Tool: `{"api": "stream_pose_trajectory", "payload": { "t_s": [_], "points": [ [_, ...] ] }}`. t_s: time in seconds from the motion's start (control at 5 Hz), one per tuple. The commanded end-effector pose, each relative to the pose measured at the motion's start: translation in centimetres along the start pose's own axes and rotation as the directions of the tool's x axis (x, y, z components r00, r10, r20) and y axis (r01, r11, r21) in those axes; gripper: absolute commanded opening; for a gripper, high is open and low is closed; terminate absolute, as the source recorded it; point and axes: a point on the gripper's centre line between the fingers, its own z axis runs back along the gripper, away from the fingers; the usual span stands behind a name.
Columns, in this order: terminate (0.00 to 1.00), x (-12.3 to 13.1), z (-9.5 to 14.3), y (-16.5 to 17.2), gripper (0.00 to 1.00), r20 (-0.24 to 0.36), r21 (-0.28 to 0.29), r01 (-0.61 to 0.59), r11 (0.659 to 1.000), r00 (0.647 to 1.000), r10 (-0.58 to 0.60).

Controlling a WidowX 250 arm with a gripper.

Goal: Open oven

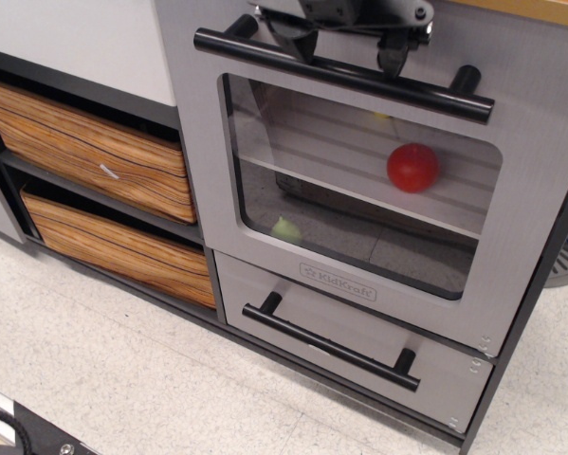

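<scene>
Speckled pale flooring runs along the foot of a toy kitchen unit, whose tan top edge shows only as a strip at the upper right corner of the view. At the top of the frame the pincer (343, 43) hangs with its two dark fingers (292, 33) spread wide, tips at the level of the long black bar handle (345, 74) and seemingly straddling it (whether they touch the bar I cannot tell, since the body is cut off by the frame edge).

That handle belongs to the oven (359, 180), which fills the middle and right of the view; its brushed-grey door sits flush and closed. Through the clear window a red ball (413, 167) rests on the shelf and a pale green piece (285, 228) lies lower left. Below is the shorter grey drawer (345, 336), and to the left two wood-grain drawers (94, 152).

The step in hand looks like settling onto the handle before gripping. Next, I judge, the fingers need to close around the bar near its middle, then draw outward and down in an arc, following the door's lower hinge.
</scene>
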Motion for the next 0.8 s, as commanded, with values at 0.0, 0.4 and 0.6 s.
{"api": "stream_pose_trajectory", "payload": {
  "t_s": [0.0, 0.4, 0.6],
  "points": [
    [0.0, 1.1, -0.4, -0.2, 1.0, 0.006, 0.014, 0.016, 1.0, 1.0, -0.016],
    [0.0, -0.9, -0.4, 0.8, 1.0, -0.102, 0.03, 0.043, 0.999, 0.994, -0.04],
    [0.0, -1.6, 0.7, 1.0, 1.0, -0.11, 0.008, 0.06, 0.998, 0.992, -0.059]
  ]
}}
